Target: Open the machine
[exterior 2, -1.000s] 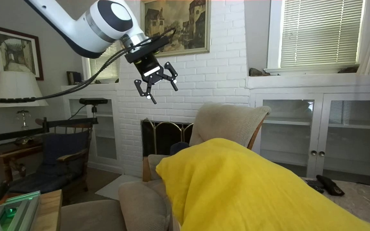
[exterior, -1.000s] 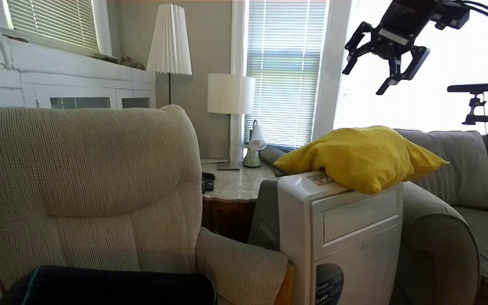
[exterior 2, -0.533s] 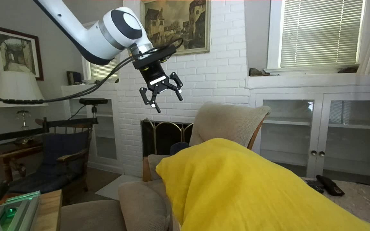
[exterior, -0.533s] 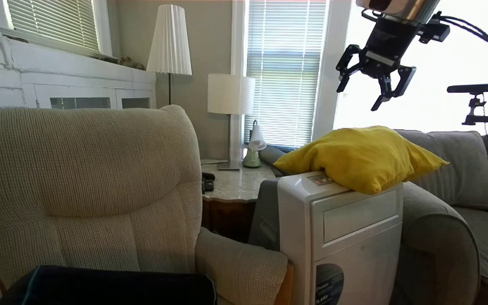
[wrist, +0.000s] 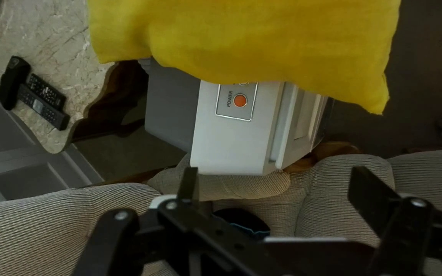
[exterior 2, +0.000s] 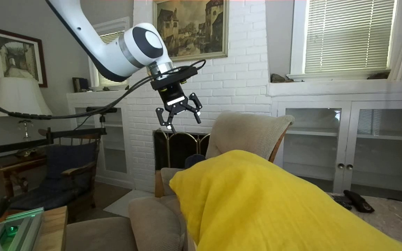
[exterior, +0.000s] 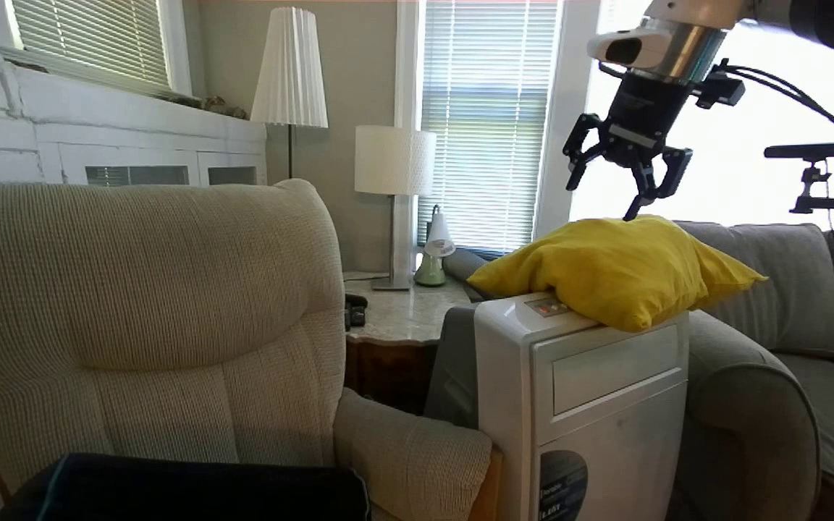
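Two seats, the sofa (exterior: 757, 398) and the armchair (exterior: 207, 275), flank the machine (exterior: 591, 420) in an exterior view. The machine stands upright, long axis vertical, in front of the near edge of the table (exterior: 406, 318), toward that edge's right end; its front faces away from the table. A grey body (wrist: 171, 105) fills part of the space between table and machine; whether it belongs to the machine cannot be told. The cushion (exterior: 620, 271) lies over most of the machine's top, overhangs the front's upper edge and stands in the way there. A lamp (exterior: 395, 163) rises by the table's far edge. The gripper (exterior: 599, 203) hangs apart from cushion and machine, its fingers (wrist: 370, 199) spread wide with air between them. Across the table's lowest corner in the wrist view lie two remotes (wrist: 43, 108), a black object (wrist: 14, 80) beside them at the left edge. An orange button (wrist: 240, 100) marked POWER shows on the machine's panel (wrist: 226, 110), partly under the cushion.
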Tool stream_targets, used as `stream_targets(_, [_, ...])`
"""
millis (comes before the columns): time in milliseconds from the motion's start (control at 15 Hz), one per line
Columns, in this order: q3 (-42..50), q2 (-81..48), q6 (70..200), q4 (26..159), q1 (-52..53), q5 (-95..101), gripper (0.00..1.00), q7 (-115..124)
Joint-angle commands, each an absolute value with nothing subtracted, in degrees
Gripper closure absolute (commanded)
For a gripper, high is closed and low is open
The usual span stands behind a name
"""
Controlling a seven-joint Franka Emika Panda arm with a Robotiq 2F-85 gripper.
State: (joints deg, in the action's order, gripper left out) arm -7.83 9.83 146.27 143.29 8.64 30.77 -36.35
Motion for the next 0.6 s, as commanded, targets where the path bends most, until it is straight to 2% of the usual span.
stream_targets(0, [-7.42, 5.82, 149.48, 141.55, 7.47, 32.4, 0.0, -33.92])
stream_targets(533, [-6.47, -0.68, 153.1, 138.65, 5.24, 42.22, 0.0, -25.25])
